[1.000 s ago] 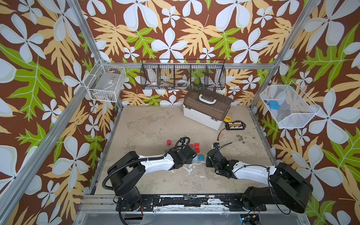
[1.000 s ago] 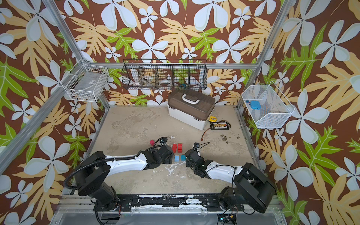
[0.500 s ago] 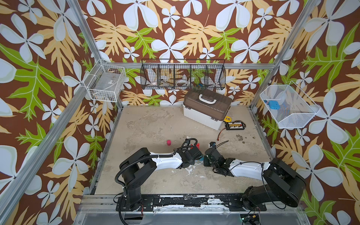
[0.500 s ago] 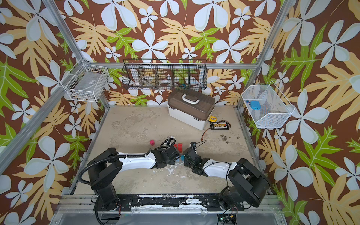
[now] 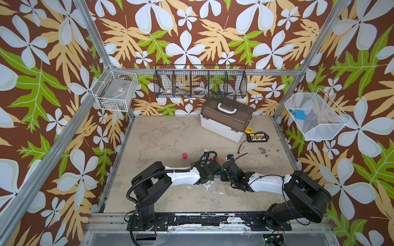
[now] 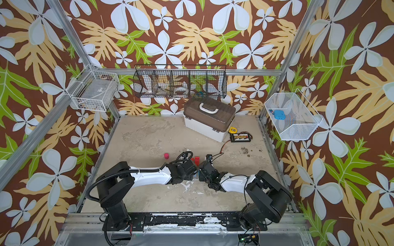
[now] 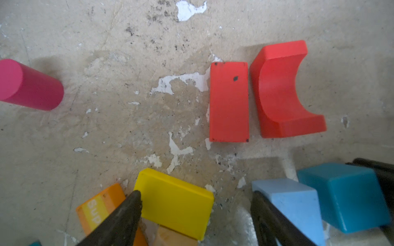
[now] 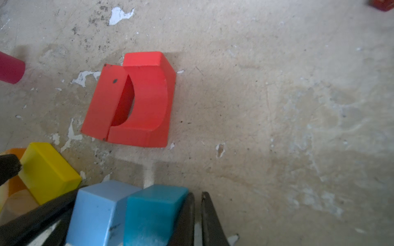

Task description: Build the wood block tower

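In the left wrist view my left gripper (image 7: 196, 193) is open and straddles a yellow block (image 7: 174, 202) that touches one finger. An orange block (image 7: 100, 208) and a bare wood piece (image 7: 170, 238) lie beside it. A light blue wedge (image 7: 294, 202) and a teal block (image 7: 345, 196) lie outside the other finger. My right gripper (image 8: 197, 198) is shut on nothing, one finger against the teal block (image 8: 153, 208). A flat red block (image 7: 229, 102) and a red arch (image 7: 281, 91) lie together ahead, with a pink cylinder (image 5: 184, 156) off to the left. No tower is in view.
A white case with a brown lid (image 5: 226, 119) stands at the back right, with a yellow tape measure (image 5: 249, 129) and a wired board (image 5: 257, 137) beside it. Wire baskets (image 5: 200, 82) hang on the walls. Both arms meet mid-table (image 5: 170, 138).
Both grippers have moved toward each other at the table's middle and now cover the blue blocks in the top views. The right jaws have closed a little.
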Controlling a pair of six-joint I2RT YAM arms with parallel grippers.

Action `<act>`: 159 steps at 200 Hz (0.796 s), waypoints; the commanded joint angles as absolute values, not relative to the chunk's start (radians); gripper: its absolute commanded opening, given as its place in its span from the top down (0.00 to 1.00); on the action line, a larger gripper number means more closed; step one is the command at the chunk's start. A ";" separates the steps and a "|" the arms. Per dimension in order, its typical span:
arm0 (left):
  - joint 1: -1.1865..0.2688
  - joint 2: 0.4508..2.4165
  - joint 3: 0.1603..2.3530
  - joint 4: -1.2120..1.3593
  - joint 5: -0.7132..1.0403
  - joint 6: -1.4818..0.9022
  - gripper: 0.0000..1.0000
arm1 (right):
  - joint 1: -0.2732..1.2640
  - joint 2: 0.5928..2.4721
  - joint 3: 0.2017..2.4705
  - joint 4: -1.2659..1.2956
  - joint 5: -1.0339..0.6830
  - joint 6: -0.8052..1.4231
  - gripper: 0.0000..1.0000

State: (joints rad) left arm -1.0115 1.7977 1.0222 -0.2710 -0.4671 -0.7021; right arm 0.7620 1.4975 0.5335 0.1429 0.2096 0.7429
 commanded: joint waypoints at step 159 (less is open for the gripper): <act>-1.014 1.797 1.034 -0.235 -0.441 -0.690 0.17 | 0.791 1.504 0.556 0.105 0.204 0.749 0.89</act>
State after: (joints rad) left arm -1.0119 1.8011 1.0248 -0.2798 -0.4625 -0.6823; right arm 0.7784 1.5032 0.5522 0.1349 0.1925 0.7437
